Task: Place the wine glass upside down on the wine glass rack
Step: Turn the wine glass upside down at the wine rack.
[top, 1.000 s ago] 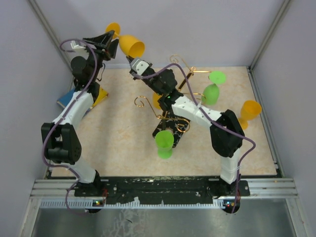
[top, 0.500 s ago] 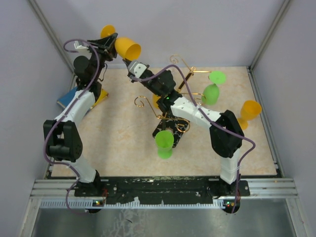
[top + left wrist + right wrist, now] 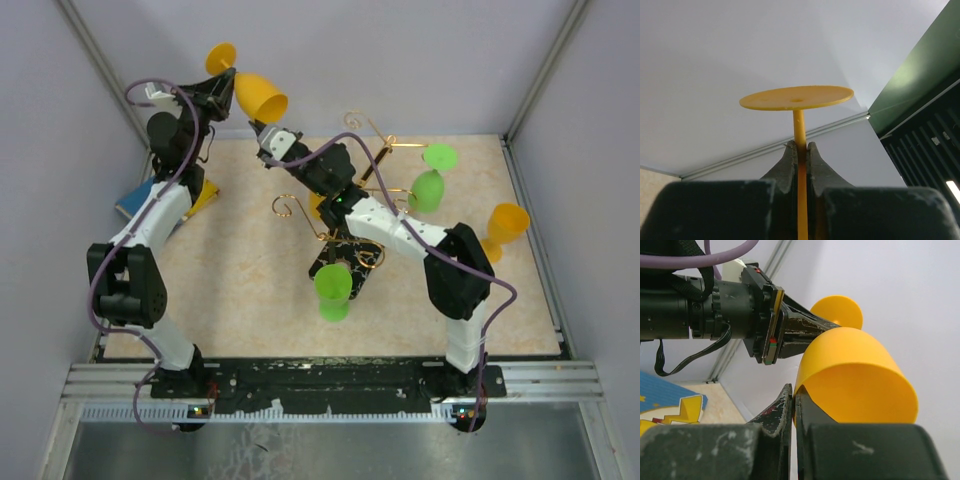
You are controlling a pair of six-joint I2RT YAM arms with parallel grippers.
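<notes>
An orange wine glass point(image 3: 260, 95) is held lying sideways, high by the back wall on the left. My left gripper point(image 3: 226, 86) is shut on its thin stem point(image 3: 799, 127), just under the round foot point(image 3: 796, 97). My right gripper point(image 3: 257, 126) is shut on the rim of the bowl point(image 3: 860, 375), one finger inside and one outside. The wine glass rack point(image 3: 286, 207) stands mid-table on its black base point(image 3: 328, 264), partly hidden by the right arm. The right wrist view shows the left gripper point(image 3: 807, 329) at the stem from the left.
A green glass point(image 3: 427, 188) hangs upside down on the rack's right side. Another green glass point(image 3: 333, 291) stands at the base's near end. An orange glass point(image 3: 504, 226) stands at the table's right. A blue and yellow card point(image 3: 135, 200) lies behind the left arm.
The left gripper has closed from open onto the glass's stem. The glass has shifted slightly with both arms. The right gripper has stayed shut on the rim.
</notes>
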